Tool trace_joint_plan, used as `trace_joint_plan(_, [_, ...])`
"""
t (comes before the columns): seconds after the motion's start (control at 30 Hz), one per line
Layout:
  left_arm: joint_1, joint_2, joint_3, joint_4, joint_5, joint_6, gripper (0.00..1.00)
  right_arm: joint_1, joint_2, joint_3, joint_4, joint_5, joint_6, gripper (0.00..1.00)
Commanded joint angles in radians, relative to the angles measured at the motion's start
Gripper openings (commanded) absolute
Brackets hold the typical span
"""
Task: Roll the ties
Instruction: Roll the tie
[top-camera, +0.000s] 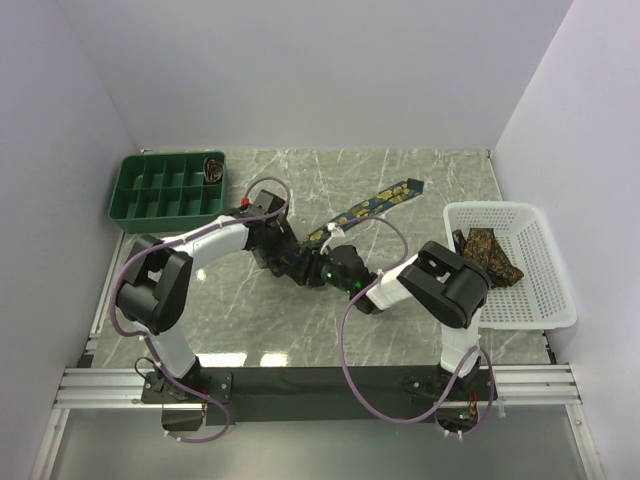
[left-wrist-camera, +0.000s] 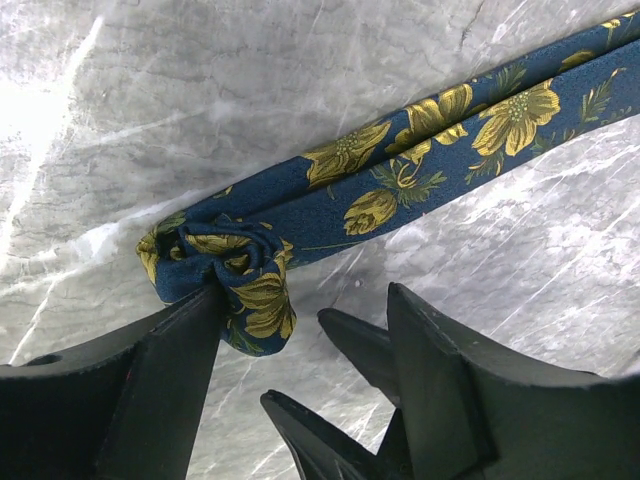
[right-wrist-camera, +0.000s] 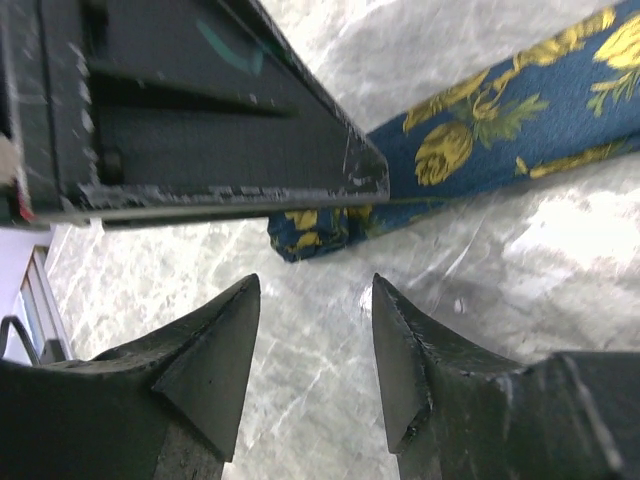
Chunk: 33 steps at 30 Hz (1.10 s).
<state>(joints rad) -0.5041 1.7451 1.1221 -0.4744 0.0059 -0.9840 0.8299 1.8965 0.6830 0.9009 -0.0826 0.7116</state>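
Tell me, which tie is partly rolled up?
The navy tie on the table, one end curled; the brown one lies loose in the basket.

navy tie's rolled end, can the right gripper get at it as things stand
Probably yes: the open right gripper points at the rolled end with bare table between, though the left gripper hangs close over it.

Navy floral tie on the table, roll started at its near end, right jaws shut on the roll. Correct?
No. The jaws of the right gripper are open, with bare table between them and the roll just beyond their tips; the right wrist view shows it. The rest stands: navy floral tie on the table, roll started at its near end.
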Motion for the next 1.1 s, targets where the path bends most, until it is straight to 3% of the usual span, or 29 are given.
trace_joint_plan(0.0, [-0.002, 0.097, -0.038, -0.041, -0.04, 0.028, 0.73, -0.011, -0.013, 0.036, 0.07, 0.047, -0.024, 0.56])
trace_joint_plan(0.53, [-0.002, 0.129, -0.005, -0.055, -0.02, 0.034, 0.74, -0.014, 0.064, 0.138, 0.035, 0.072, -0.029, 0.56])
trace_joint_plan(0.73, [-0.002, 0.134, -0.008, -0.047, -0.014, 0.033, 0.73, -0.015, 0.104, 0.164, 0.016, 0.063, -0.031, 0.49])
trace_joint_plan(0.83, [-0.002, 0.129, -0.013, -0.041, -0.014, 0.027, 0.73, -0.015, 0.121, 0.171, 0.007, 0.061, -0.031, 0.4])
trace_joint_plan(1.07, [-0.001, 0.087, -0.05, 0.015, 0.014, 0.01, 0.76, -0.072, 0.147, 0.17, -0.003, 0.012, 0.028, 0.02])
